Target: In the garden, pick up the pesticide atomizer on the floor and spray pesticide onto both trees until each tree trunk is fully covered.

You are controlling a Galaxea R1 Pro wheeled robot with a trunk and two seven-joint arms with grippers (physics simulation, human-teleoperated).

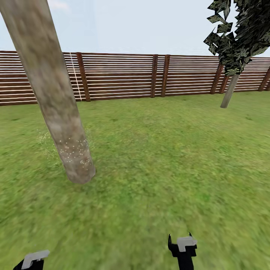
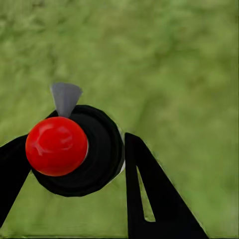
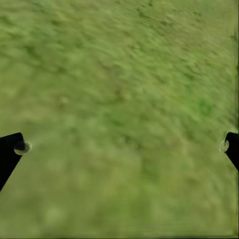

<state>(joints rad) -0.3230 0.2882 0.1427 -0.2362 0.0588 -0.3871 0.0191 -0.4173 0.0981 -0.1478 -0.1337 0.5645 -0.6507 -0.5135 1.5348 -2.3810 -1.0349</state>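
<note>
**Speckled trunk at left, atomizer held in the left gripper**

At the left of the head view a thick trunk (image 1: 56, 101) is seen, a smooth cylinder of blotchy beige-grey bark that leans across the picture and meets the grass (image 1: 157, 157) at a rounded base. Fine whitish pesticide (image 1: 75, 148) speckles are scattered over its lower part, with a faint haze on the turf just beside it. Behind it a fence (image 1: 120, 75) of brown horizontal slats between darker posts is stretched across the whole width, under a pale sky. The lawn is rendered as soft, blurred green-yellow turf.

At the bottom edge the left gripper (image 1: 32, 260) is shown as a black body with a pale grey top piece. In the left wrist view the atomizer (image 2: 74, 149) is held between the black fingers (image 2: 149, 194): a round black body, a glossy red ball on it, and a small grey cone-shaped tip beyond, all above grass.

Further right, the right gripper (image 1: 182, 247) is seen low over the lawn, black with a pale grey block. In the right wrist view its fingers (image 3: 10, 152) are spread wide, one at each edge, with nothing but blurred turf between them.

At the far right a second tree (image 1: 234, 41) is placed near the fence, with a thin pale stem and a jagged mass of dark, angular leaves.
</note>
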